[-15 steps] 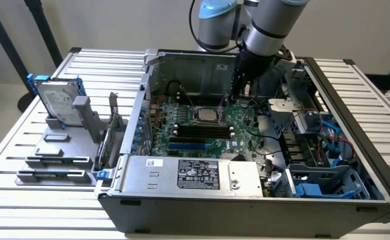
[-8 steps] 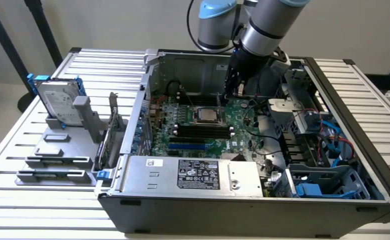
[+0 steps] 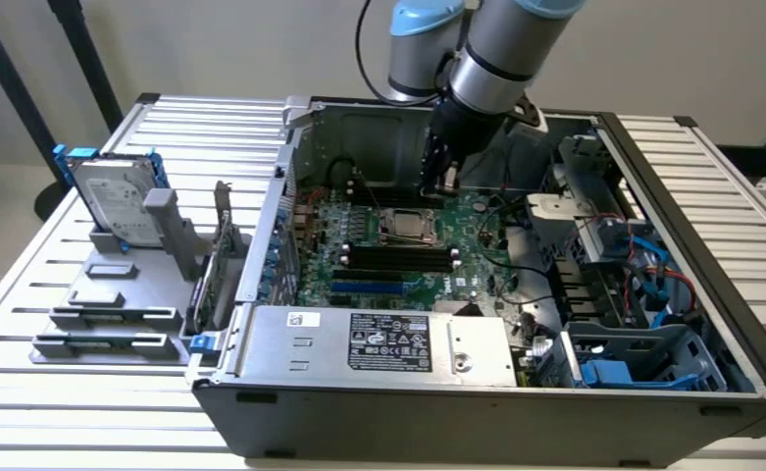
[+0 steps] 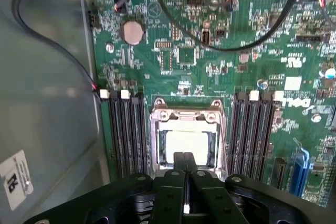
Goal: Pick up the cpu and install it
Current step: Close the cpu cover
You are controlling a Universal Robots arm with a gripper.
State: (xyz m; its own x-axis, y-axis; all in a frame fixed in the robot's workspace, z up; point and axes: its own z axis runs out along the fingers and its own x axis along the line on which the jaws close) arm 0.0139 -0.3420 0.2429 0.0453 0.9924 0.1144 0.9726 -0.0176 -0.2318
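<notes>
Exterior view's left: silver hard drive with blue side rails (image 3: 111, 201) upright on grey slotted holder blocks (image 3: 105, 319). Centre: small square silver-topped cpu (image 4: 187, 144) lies inside the metal socket frame (image 4: 157, 116) on the green motherboard (image 4: 236, 51). Black gripper (image 4: 185, 157) just above it, fingers together, holding nothing.

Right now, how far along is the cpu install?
The cpu already lies flat inside the socket frame, so pick-up and placing look done. The gripper, shut and holding nothing, hovers over one edge of the chip. Left unconfirmed: whether the chip is fully seated and latched.
</notes>
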